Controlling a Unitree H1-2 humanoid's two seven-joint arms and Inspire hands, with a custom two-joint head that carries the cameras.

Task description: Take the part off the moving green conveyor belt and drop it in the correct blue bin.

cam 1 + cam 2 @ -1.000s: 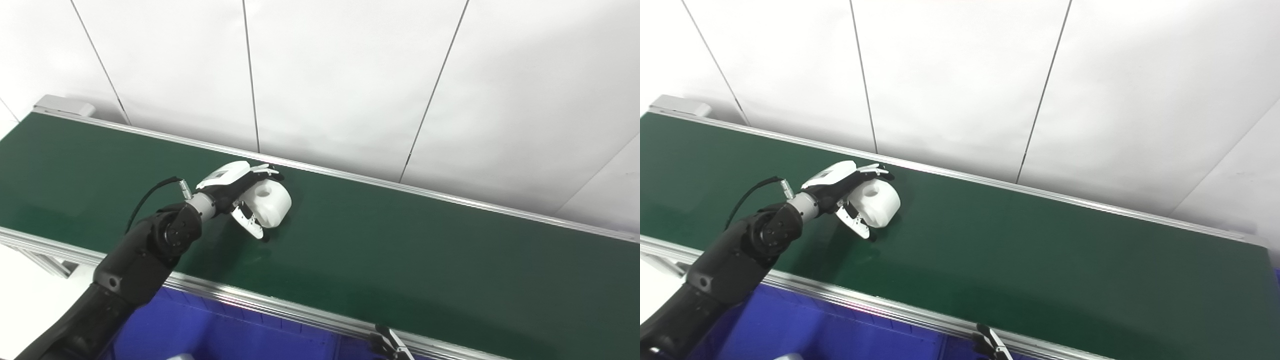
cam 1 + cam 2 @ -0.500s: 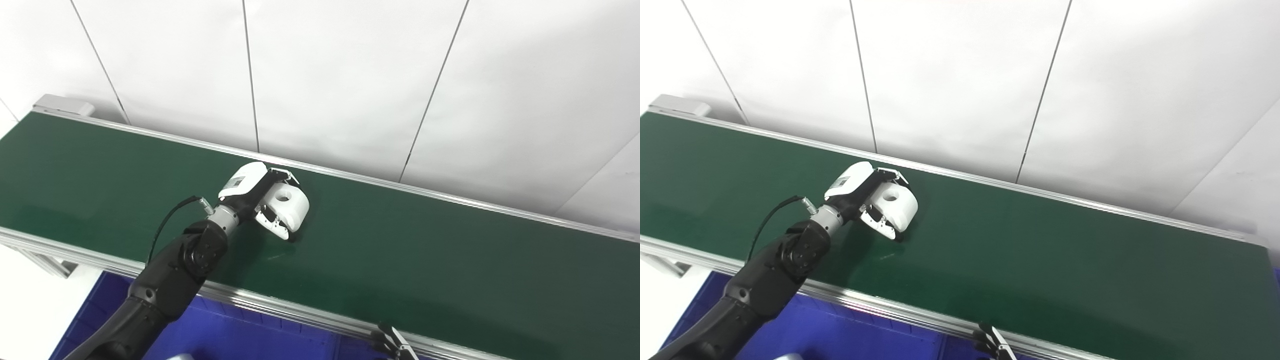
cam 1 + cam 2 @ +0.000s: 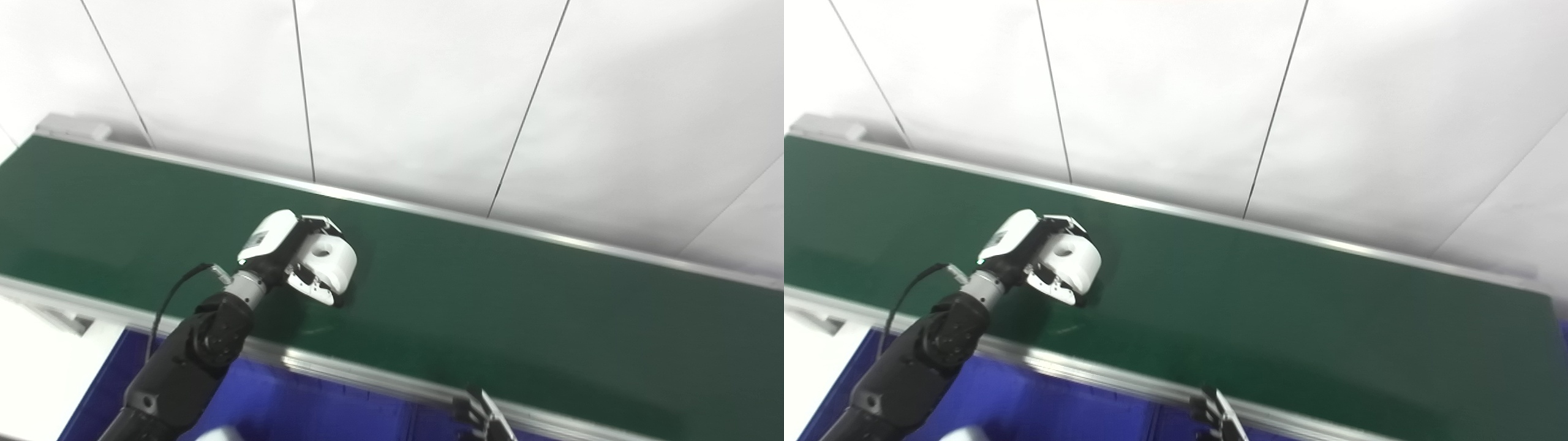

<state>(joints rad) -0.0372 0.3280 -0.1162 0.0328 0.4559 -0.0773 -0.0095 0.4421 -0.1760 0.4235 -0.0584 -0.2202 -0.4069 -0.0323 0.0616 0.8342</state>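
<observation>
A white rounded part [image 3: 331,263] with a round hole in its top is over the green conveyor belt [image 3: 551,318]. My left hand [image 3: 288,254] is shut on it, fingers over its far side and thumb under its near side. The part also shows in the right eye view [image 3: 1077,260]. Only the fingertips of my right hand [image 3: 481,413] show at the bottom edge, near the belt's front rail; I cannot tell whether it is open or shut. A blue bin [image 3: 294,404] lies below the belt's near rail.
A white wall with thin dark seams rises behind the belt. A silver rail [image 3: 343,367] runs along the belt's near edge. A pale object [image 3: 214,433] shows at the bottom edge inside the blue bin.
My left hand closed on the part, then drew back left and toward the near rail with it. The camera has tilted a little, so the whole picture shifted.
</observation>
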